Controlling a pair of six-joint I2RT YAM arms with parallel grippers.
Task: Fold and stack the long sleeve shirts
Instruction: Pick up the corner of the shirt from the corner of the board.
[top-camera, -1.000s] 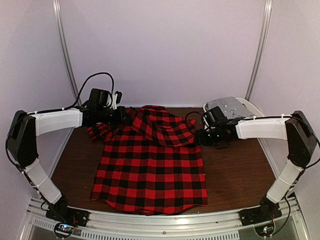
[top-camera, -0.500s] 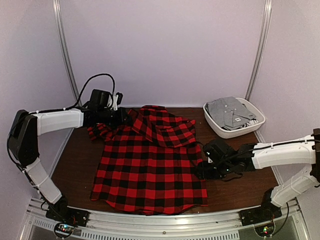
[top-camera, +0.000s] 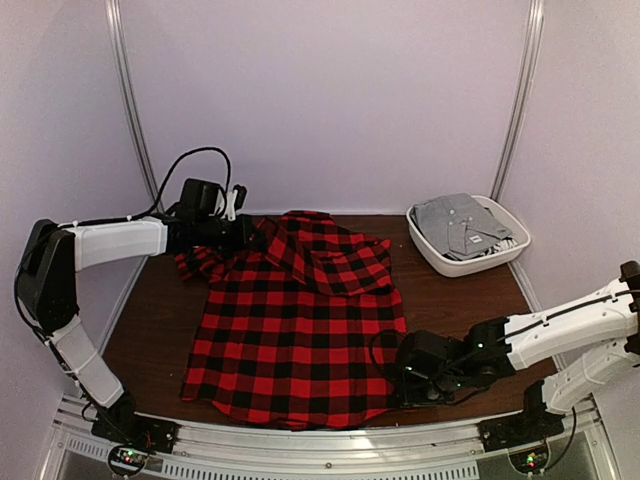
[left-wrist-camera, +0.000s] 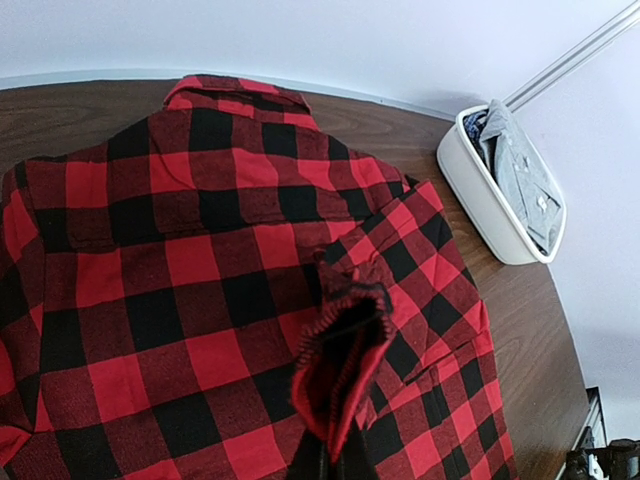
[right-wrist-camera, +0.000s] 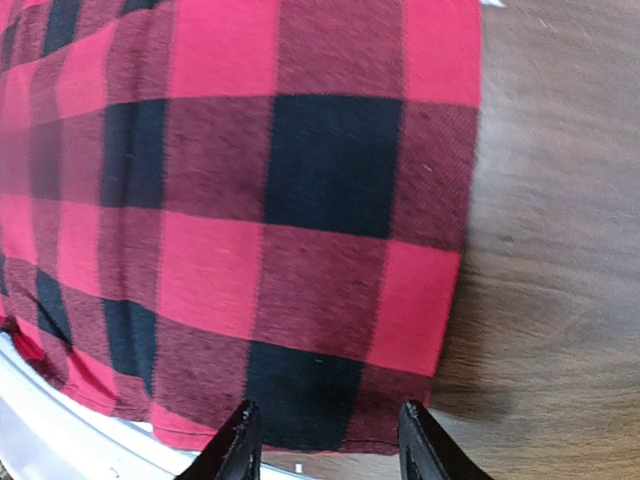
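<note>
A red-and-black check flannel shirt (top-camera: 300, 340) lies spread on the brown table, collar at the far side, its right sleeve folded across the chest. My left gripper (top-camera: 245, 232) is at the shirt's far left shoulder, shut on a bunched cuff of the shirt (left-wrist-camera: 340, 350), held a little above the cloth. My right gripper (top-camera: 400, 375) is open, low over the shirt's near right hem corner (right-wrist-camera: 330, 400), with its fingertips (right-wrist-camera: 240, 440) apart on either side of the hem edge.
A white tub (top-camera: 468, 240) with folded grey shirts stands at the far right; it also shows in the left wrist view (left-wrist-camera: 500, 190). The metal rail at the table's near edge (top-camera: 320, 440) runs just below the hem. Bare brown table (top-camera: 470, 310) lies right of the shirt.
My right arm has swung from the shirt's far right shoulder down to its near right hem corner. The left arm has stayed still, holding the cuff.
</note>
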